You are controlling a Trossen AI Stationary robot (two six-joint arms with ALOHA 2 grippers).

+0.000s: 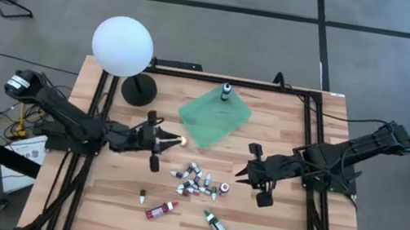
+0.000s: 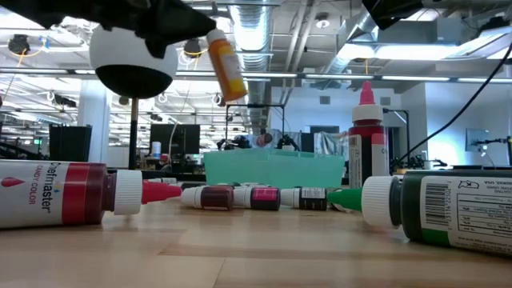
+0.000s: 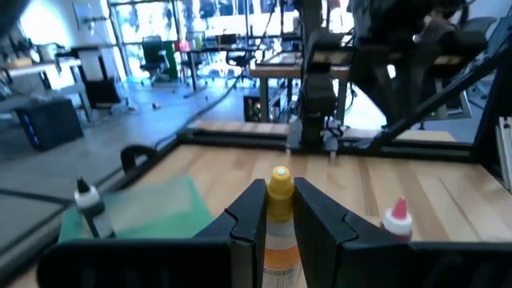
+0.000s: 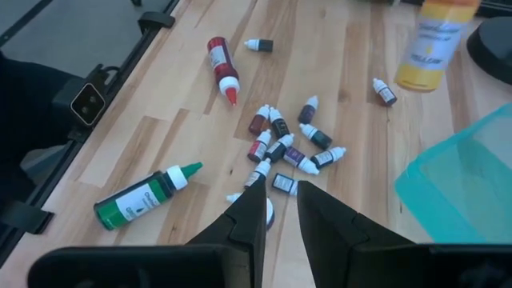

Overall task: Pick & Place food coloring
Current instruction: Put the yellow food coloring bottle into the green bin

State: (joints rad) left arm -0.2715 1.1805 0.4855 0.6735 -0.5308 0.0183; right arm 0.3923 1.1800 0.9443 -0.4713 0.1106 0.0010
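Observation:
My left gripper (image 1: 168,137) is shut on an orange food coloring bottle (image 1: 179,138) with a yellow cap (image 3: 280,182). It holds the bottle in the air left of a green tray (image 1: 215,115). A small dark-capped bottle (image 1: 226,93) stands on the tray's far corner. Several small bottles (image 1: 194,181) lie in a pile mid-table. A red bottle (image 1: 161,210) and a green one (image 1: 216,226) lie nearer the front edge. My right gripper (image 1: 242,173) hovers right of the pile, above it. Its fingers stand a narrow gap apart with nothing between them. My left gripper pinches the orange bottle's yellow cap between its two fingers. The fingers lie level and come from the table's left. The bottle (image 2: 226,68) hangs tilted below them, cap uppermost, lifted clear of the table.
A white globe lamp (image 1: 123,46) on a black round base (image 1: 140,88) stands at the far left. A red bottle with a pink cap (image 2: 366,140) stands upright beside the pile, under my right gripper. Black rails (image 1: 314,132) run along the table's sides.

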